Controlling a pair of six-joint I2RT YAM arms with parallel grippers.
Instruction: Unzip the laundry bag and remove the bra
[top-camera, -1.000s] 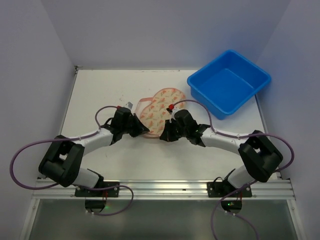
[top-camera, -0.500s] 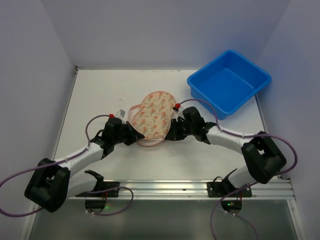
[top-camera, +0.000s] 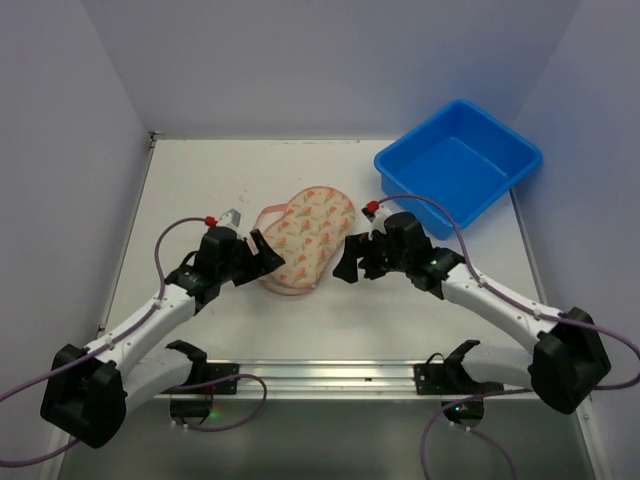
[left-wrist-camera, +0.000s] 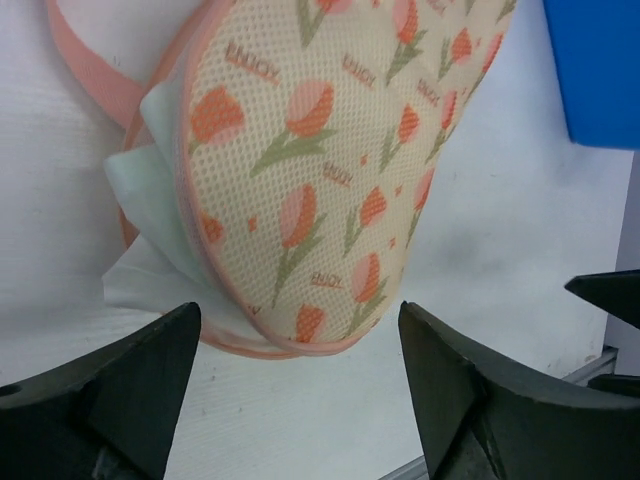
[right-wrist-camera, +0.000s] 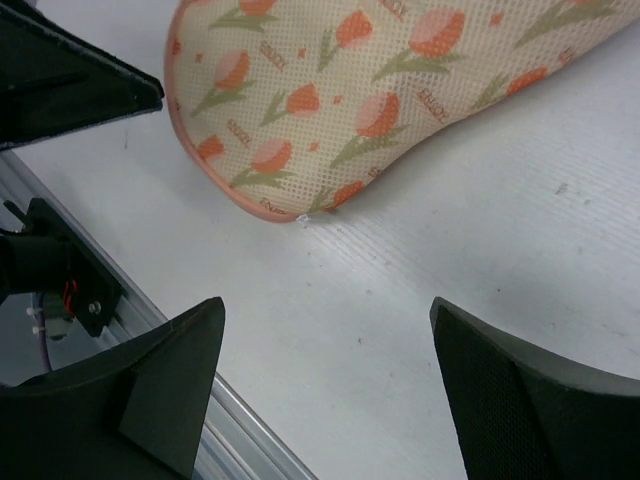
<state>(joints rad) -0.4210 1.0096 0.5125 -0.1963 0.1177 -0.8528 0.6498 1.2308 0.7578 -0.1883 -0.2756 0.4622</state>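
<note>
**A cream, peanut-shaped fabric laundry bag with pink-orange print (top-camera: 308, 232) was seen mid-frame on the white table (top-camera: 200, 190).**

The left gripper (top-camera: 266, 256) and right gripper (top-camera: 346, 262) were spread wide at its lower end, with nothing held. At the bag's left seam pale green and white cloth (left-wrist-camera: 135, 230) was shown. Its upper end was cropped in both wrist views, and its contents were partly hidden.

Both wrist views crop the laundry bag (left-wrist-camera: 330, 170), whose contents are partly hidden.
</note>
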